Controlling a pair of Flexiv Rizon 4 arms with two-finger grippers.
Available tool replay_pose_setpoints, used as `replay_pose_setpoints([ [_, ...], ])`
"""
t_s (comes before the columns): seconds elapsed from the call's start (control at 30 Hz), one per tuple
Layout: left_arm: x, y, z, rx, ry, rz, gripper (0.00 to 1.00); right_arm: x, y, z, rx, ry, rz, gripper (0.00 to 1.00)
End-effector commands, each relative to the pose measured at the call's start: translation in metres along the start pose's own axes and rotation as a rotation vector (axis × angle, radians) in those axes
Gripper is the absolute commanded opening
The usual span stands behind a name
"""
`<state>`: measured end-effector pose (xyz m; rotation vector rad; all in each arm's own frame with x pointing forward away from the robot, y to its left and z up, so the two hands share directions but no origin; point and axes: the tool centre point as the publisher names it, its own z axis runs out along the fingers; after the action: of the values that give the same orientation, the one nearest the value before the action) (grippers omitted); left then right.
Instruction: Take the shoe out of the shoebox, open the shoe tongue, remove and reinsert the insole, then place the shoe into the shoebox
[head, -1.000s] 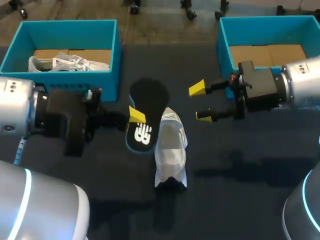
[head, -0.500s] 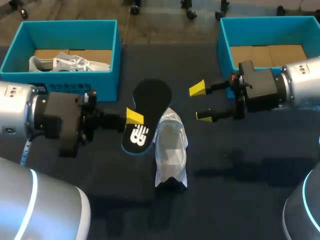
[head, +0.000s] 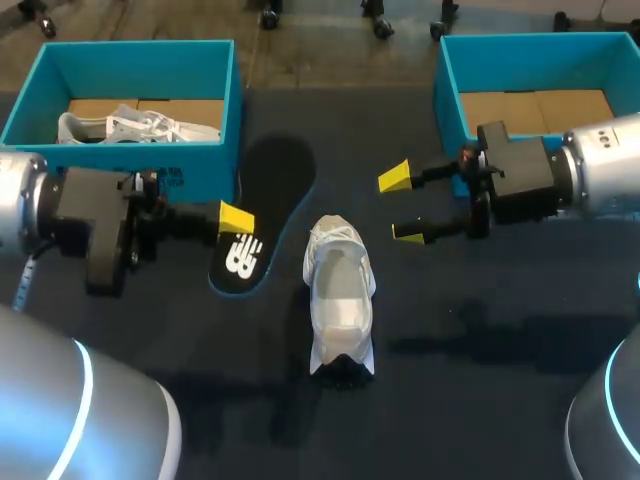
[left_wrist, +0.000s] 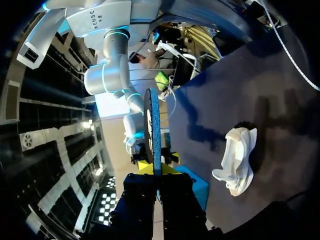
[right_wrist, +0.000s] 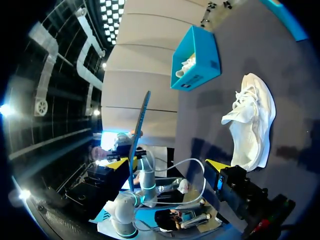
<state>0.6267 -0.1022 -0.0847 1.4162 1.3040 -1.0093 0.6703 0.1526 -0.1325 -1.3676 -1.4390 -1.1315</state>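
Note:
A white shoe (head: 340, 290) lies on the dark table, apart from both grippers. My left gripper (head: 238, 220) is shut on a black insole (head: 270, 190) and holds it to the left of the shoe, above the table. In the left wrist view the insole (left_wrist: 152, 130) stands edge-on between the fingers of the left gripper (left_wrist: 156, 169), with the shoe (left_wrist: 237, 160) off to the side. My right gripper (head: 402, 205) hangs open and empty, up and to the right of the shoe. From the right gripper (right_wrist: 166, 165), the shoe (right_wrist: 252, 122) lies ahead and the insole (right_wrist: 137, 140) shows edge-on.
A blue shoebox (head: 130, 48) at the back left holds another white shoe (head: 135, 128). A second blue shoebox (head: 540, 40) stands at the back right, behind my right arm, with only cardboard showing inside.
My left gripper has drawn back to the left with the insole, which overlapped the shoe in the head view before and now hangs apart from it. The right arm and the shoe have not moved.

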Motion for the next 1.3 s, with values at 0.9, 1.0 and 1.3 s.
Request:
replay_pose_setpoints([
  [0.9, -0.0042, 0.0123, 0.0025, 0.073, 0.021, -0.001, 0.00, -0.0003, -0.0007, 0.0011, -0.002, -0.001, 0.000, 1.00],
  [1.0, -0.0042, 0.0123, 0.0025, 0.073, 0.021, -0.001, 0.00, -0.0003, -0.0007, 0.0011, -0.002, -0.001, 0.000, 1.00],
  [1.3, 0.0005, 0.0104, 0.0081, 0.063, 0.052, 0.065, 0.00, -0.0003, -0.0007, 0.0011, -0.002, -0.001, 0.000, 1.00],
])
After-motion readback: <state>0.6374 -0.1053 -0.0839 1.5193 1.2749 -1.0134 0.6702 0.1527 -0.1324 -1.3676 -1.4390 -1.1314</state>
